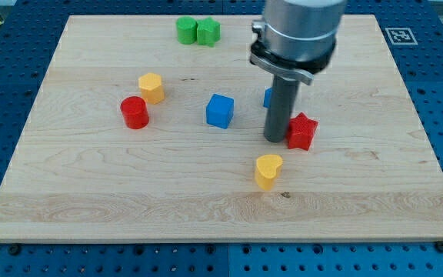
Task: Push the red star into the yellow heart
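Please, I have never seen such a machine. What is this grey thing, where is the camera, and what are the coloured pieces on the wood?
The grey thing is a robot arm ending in a dark rod. Its lower end, my tip, pushes blocks; nothing is held. One camera looks down at the board. My tip sits just left of the red star. The yellow heart lies below them. Also there: a blue cube, a red cylinder, a yellow block, two green blocks, and a blue block mostly hidden behind the rod.
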`<state>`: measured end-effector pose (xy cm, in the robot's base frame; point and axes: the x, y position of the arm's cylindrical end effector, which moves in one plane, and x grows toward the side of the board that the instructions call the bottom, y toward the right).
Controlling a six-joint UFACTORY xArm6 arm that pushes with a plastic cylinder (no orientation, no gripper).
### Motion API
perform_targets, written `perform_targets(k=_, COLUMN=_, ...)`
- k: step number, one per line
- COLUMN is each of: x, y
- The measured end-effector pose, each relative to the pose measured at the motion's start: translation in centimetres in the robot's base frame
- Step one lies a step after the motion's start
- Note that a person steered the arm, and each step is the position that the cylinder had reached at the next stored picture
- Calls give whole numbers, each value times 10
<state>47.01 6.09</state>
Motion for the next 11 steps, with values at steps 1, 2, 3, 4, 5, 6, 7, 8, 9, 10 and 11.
perform_targets(k=1, x=-20, y=6)
perform_targets(k=2, x=-12, y=35)
perform_targets(k=3, x=5, y=57)
perform_targets(k=4, x=27, y=48)
perform_targets(k=5, x=35, y=56)
perform_targets(k=6, x=22, y=104)
perform_targets(k=7, x=26, y=128)
perform_targets(k=8, x=27, y=167)
perform_targets(k=9, x=51, y=186)
perform_targets(k=10, x=69, y=174)
perform_targets(k=11, x=62, y=148)
